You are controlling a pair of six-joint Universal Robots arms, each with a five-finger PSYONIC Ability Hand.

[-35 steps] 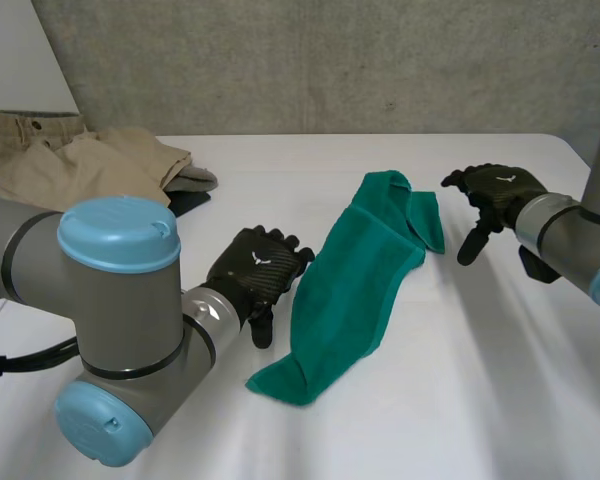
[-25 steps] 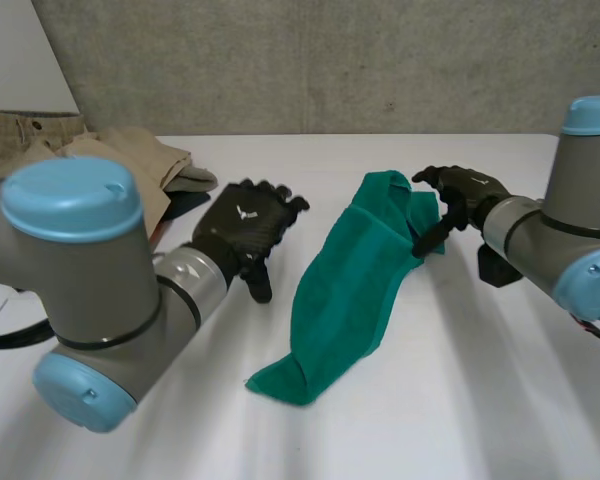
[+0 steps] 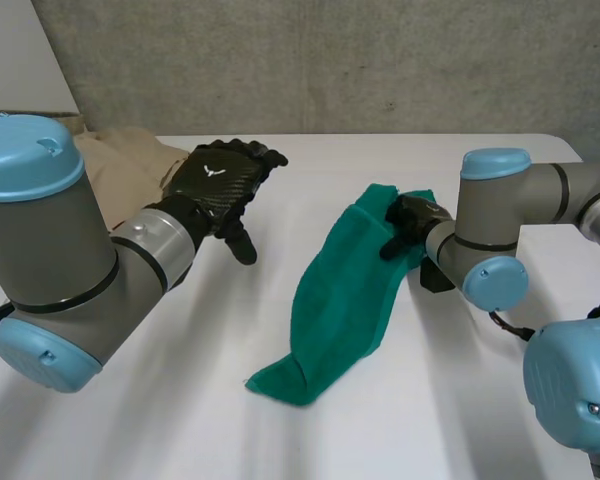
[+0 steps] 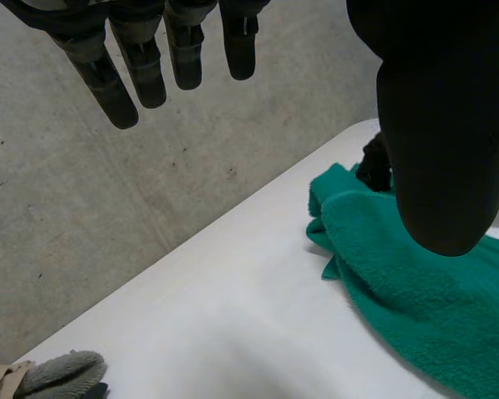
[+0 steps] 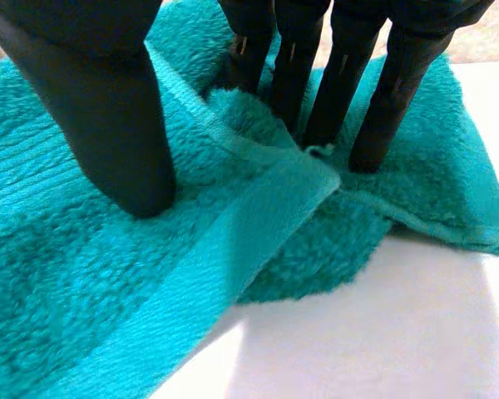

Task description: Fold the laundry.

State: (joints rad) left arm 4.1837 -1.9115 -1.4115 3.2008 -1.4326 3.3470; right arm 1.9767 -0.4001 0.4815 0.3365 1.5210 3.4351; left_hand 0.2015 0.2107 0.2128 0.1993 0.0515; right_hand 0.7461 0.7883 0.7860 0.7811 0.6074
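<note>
A green towel [image 3: 345,290] lies crumpled in a long strip on the white table [image 3: 480,400], one end near me and the other far. My right hand [image 3: 410,218] rests on the far end. In the right wrist view its straight fingers [image 5: 316,75] and thumb [image 5: 116,125] press into the towel [image 5: 83,274], with a raised hem corner lying between them and not pinched. My left hand [image 3: 220,185] hovers above the table, left of the towel, fingers [image 4: 150,58] straight and apart, holding nothing. Beyond its thumb lies the towel's far end [image 4: 416,283].
A pile of khaki trousers [image 3: 120,165] lies at the table's back left. A grey cloth [image 4: 62,372] sits near it. A concrete wall [image 3: 330,60] stands behind the table's far edge. My right arm's elbow [image 3: 490,270] sits low beside the towel.
My left hand has lifted away from the towel's left side toward the back left. My right hand has moved in from the right and come down on the towel's far end.
</note>
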